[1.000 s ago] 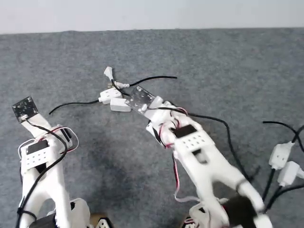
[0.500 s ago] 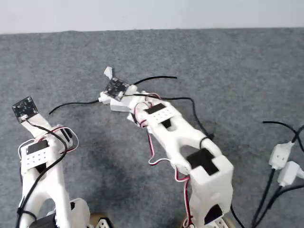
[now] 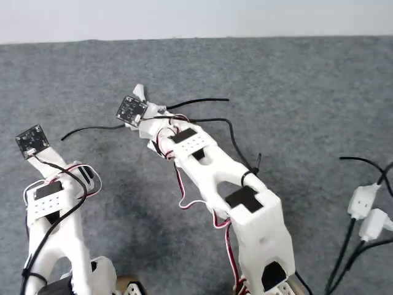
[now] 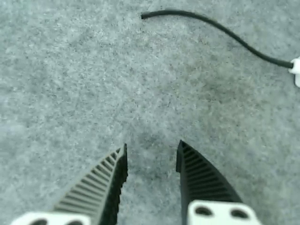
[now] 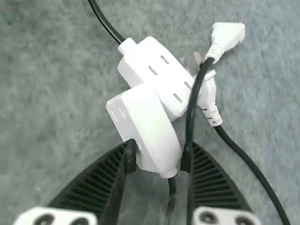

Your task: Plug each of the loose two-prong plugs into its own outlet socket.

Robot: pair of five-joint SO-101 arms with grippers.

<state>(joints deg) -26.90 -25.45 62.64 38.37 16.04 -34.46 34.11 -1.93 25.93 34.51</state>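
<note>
Two white outlet blocks lie together on the grey carpet. My right gripper [image 5: 157, 150] is part open around the nearer outlet block [image 5: 145, 126], one finger on each side of it. The slotted outlet block [image 5: 159, 75] lies against it. Two white two-prong plugs on black cords sit beside them, one plug [image 5: 227, 33] farther off and one [image 5: 208, 96] against the slotted block. In the high view the right arm [image 3: 196, 153] covers this cluster; a plug [image 3: 140, 92] pokes out beyond it. My left gripper [image 4: 150, 154] hangs open over bare carpet, nothing between its fingers.
A black cord end [image 4: 145, 15] lies on the carpet ahead of the left gripper. At the right edge of the table lie two more white connectors [image 3: 363, 200] [image 3: 373, 222] on black cords. A pale wall [image 3: 196, 18] bounds the far side.
The right arm has swung left and forward over the outlet cluster, which it now covers. The black cord's free end has shifted a little away. The left arm has kept still.
</note>
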